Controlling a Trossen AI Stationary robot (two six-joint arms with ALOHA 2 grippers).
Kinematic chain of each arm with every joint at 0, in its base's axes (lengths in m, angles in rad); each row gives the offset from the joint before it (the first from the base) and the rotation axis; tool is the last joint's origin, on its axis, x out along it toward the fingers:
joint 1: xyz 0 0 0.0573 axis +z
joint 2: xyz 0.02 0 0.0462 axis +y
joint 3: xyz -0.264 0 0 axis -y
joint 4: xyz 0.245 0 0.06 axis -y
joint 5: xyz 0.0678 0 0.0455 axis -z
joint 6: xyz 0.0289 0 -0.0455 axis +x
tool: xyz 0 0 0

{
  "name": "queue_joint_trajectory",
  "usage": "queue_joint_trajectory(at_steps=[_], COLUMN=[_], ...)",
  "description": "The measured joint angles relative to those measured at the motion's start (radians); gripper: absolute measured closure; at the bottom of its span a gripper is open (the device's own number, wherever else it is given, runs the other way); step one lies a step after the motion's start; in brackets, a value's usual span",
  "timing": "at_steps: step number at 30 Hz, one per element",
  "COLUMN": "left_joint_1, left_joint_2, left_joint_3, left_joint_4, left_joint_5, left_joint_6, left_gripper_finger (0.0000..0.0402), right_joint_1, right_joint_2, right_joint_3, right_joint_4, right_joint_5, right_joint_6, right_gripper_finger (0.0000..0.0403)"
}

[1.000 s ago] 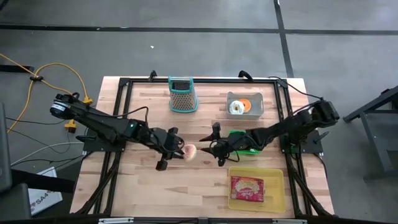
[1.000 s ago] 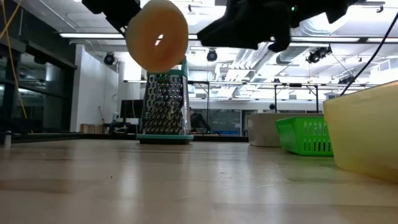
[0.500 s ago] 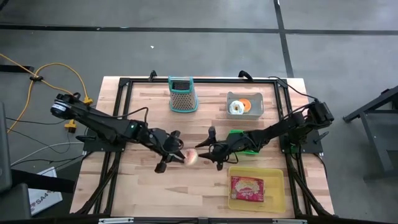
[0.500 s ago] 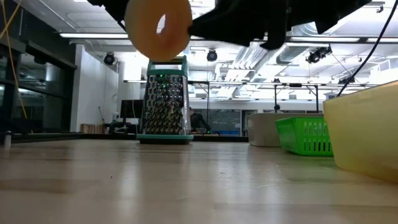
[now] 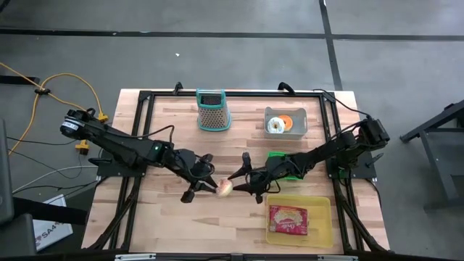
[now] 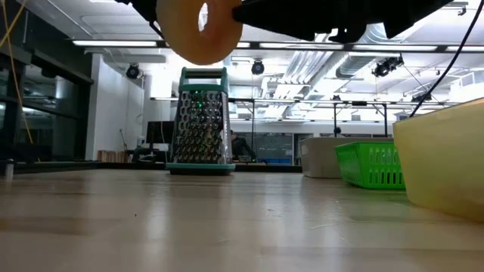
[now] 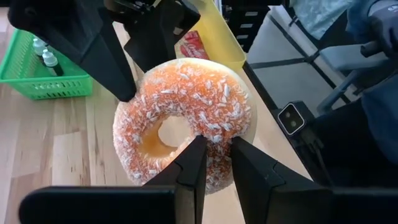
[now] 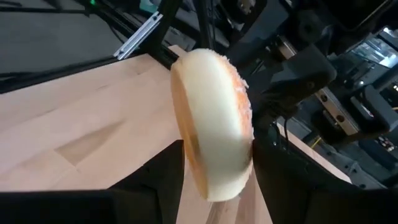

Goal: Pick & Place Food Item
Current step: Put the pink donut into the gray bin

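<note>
From above, we see the wooden table (image 5: 167, 217) with a yellow tray (image 5: 320, 233) at the near right holding a red packet (image 5: 288, 220), a green basket (image 5: 279, 156) just behind it, and a grey bin (image 5: 301, 130) farther back with a white ring and something orange inside. A grater (image 5: 212, 110) stands at the back. Both arms reach toward the middle: the left gripper (image 5: 206, 177) pinches the doughnut (image 5: 225, 188) above the boards, and the right gripper (image 5: 243, 174) meets it from the other side, fingers spread around it.

At table height, we catch the doughnut (image 6: 200, 30) hanging well above the wood, in front of the grater (image 6: 201, 122), dark gripper parts on both sides. The green basket (image 6: 372, 166) and the yellow tray wall (image 6: 442, 159) sit to the right.

Through the left wrist camera, we see two dark fingers (image 7: 193, 171) clamped on the rim of the sprinkled doughnut (image 7: 193, 112), the other arm's fingers wide apart just beyond it, and small bottles in the green basket (image 7: 43, 78).

From the right wrist, we see the doughnut (image 8: 214, 130) edge-on between that arm's spread fingers (image 8: 155, 180).
</note>
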State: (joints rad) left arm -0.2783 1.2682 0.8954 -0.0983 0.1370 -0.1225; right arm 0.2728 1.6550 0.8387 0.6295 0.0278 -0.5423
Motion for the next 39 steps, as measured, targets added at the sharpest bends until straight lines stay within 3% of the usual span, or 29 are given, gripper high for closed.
queue_joint_trajectory(at_steps=[9, 21, 30, 39], left_joint_1=[0.023, 0.022, 0.022, 0.022], left_joint_2=[0.0, 0.0, 0.0, 0.0], left_joint_3=[0.0, 0.0, 0.0, 0.0], left_joint_4=[0.021, 0.024, 0.015, 0.002], left_joint_5=[0.025, 0.029, 0.026, 0.024], left_joint_6=[0.002, 0.003, 0.018, 0.043], left_gripper_finger=[0.034, 0.034, 0.0338, 0.0282], right_joint_1=[0.008, 0.008, 0.008, 0.008], right_joint_2=[0.0, 0.0, 0.0, 0.0], right_joint_3=[0.0, 0.0, 0.0, 0.0], right_joint_4=[0.043, 0.034, 0.032, 0.024], right_joint_5=[-0.01, -0.031, -0.031, -0.035], right_joint_6=[0.073, 0.079, 0.08, 0.08], right_gripper_finger=[0.0228, 0.0288, 0.0297, 0.0298])
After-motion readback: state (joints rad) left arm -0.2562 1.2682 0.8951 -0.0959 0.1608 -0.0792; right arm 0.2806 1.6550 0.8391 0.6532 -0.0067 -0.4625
